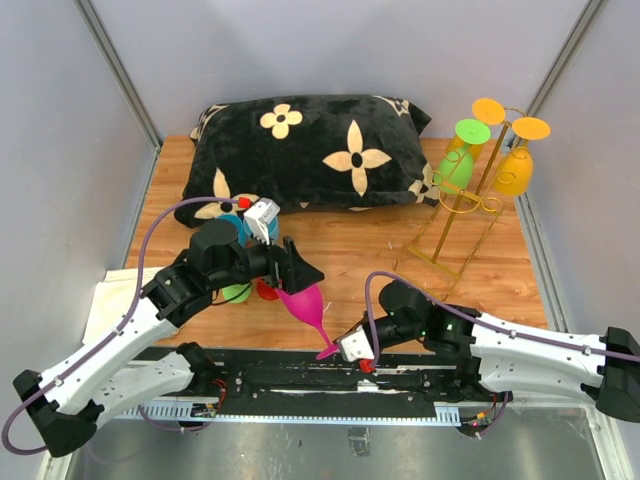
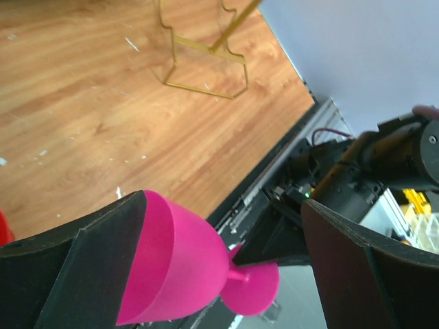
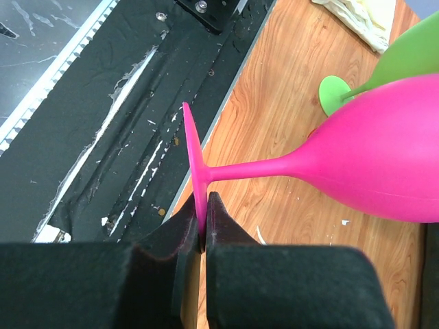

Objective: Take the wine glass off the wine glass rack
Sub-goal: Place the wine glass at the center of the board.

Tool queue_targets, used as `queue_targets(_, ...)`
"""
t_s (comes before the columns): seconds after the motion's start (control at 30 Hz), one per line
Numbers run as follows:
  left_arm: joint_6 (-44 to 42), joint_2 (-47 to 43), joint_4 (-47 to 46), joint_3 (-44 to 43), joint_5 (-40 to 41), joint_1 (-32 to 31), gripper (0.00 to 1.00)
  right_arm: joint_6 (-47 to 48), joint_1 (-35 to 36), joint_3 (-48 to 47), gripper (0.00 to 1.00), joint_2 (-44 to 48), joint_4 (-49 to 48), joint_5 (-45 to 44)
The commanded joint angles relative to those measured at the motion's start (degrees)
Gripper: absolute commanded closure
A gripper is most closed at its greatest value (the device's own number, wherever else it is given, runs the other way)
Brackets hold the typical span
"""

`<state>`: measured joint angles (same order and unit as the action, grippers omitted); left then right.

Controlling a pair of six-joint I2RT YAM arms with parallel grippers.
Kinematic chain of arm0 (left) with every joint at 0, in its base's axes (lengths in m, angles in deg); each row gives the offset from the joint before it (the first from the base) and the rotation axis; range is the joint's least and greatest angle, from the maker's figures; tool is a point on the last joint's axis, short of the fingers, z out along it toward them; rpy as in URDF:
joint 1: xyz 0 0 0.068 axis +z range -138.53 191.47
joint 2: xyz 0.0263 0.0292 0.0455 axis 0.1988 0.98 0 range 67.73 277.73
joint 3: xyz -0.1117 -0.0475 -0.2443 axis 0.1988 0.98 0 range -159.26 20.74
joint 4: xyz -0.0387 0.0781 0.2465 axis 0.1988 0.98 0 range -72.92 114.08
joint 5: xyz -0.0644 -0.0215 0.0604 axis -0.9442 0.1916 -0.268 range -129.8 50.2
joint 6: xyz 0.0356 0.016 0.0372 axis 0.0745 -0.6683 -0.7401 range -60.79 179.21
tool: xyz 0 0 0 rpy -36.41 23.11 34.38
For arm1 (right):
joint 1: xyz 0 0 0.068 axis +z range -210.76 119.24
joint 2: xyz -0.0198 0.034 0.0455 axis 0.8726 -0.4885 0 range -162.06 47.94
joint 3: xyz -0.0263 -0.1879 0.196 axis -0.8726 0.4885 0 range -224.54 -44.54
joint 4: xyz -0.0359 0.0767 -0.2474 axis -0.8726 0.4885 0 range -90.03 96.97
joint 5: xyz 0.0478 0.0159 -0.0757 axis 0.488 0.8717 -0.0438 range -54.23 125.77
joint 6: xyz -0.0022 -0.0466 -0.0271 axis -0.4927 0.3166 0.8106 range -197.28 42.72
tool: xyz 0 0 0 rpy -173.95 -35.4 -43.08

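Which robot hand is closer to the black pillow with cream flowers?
Left. The left gripper is just in front of the black flowered pillow. The right gripper is farther away, pinching the foot of the pink plastic wine glass.

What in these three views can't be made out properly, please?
- Top view: the left arm covers the glasses beneath it. Only green, red and blue bits show, so their number and pose are unclear.
- Left wrist view: the top edge cuts off the wine glass rack; only its base shows.
- Right wrist view: the pink wine glass runs past the right edge, hiding its rim.
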<state>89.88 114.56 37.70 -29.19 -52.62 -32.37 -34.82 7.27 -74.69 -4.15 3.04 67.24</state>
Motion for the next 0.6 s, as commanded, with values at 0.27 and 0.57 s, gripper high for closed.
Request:
queue_targets(0.27, 2.58, 0.33, 0.21, 0.52, -29.77, 16.28, 0.00, 1.82, 0.78, 0.95, 0.99, 2.38, 0.55, -0.58)
queue_targets(0.57, -0.77, 0.23, 0.50, 0.89, -36.67, 16.29, 0.05, 2.30, 0.78, 2.14, 0.99, 4.36, -1.57, -3.80)
